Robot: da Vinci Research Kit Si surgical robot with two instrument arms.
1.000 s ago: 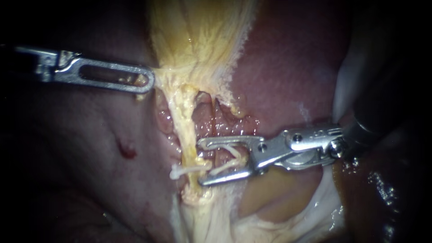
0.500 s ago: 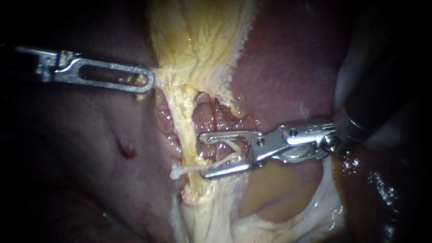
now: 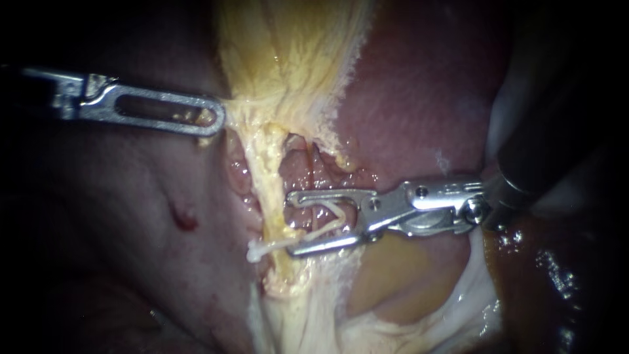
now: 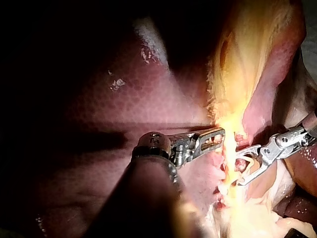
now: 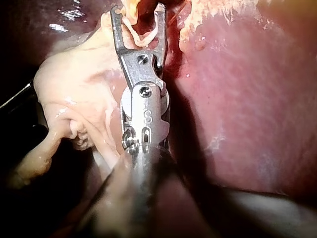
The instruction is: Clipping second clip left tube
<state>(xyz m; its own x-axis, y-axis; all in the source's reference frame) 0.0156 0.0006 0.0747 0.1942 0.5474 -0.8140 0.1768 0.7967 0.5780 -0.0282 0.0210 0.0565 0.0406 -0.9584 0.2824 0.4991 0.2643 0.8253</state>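
The left tube (image 3: 270,177) is a yellowish strand that runs down from the gallbladder (image 3: 288,52). Low on it sits a white clip (image 3: 262,249). My right instrument (image 3: 290,223) comes in from the right. Its jaws stand wide apart, each touching an arm of a white V-shaped clip (image 3: 331,219) held between them. Their tips reach the tube's right edge the upper one above the seated clip and the lower one about level with it. The right wrist view shows the same jaws (image 5: 137,10) and loaded clip (image 5: 141,34). My left instrument (image 3: 211,119) is shut on the gallbladder's yellow edge and holds it toward the left, as its wrist view (image 4: 217,135) also shows.
Dark red liver (image 3: 419,98) lies right of the gallbladder and behind the right instrument. Left of the tube is pinkish tissue with a small red spot (image 3: 183,219). Pale fatty tissue (image 3: 393,288) lies under the right instrument's shaft. A second thin strand (image 3: 314,170) runs right of the left tube.
My right instrument has moved a little up along the tube, and its jaws have drawn slightly closer together around the loaded clip. The left instrument has not moved.
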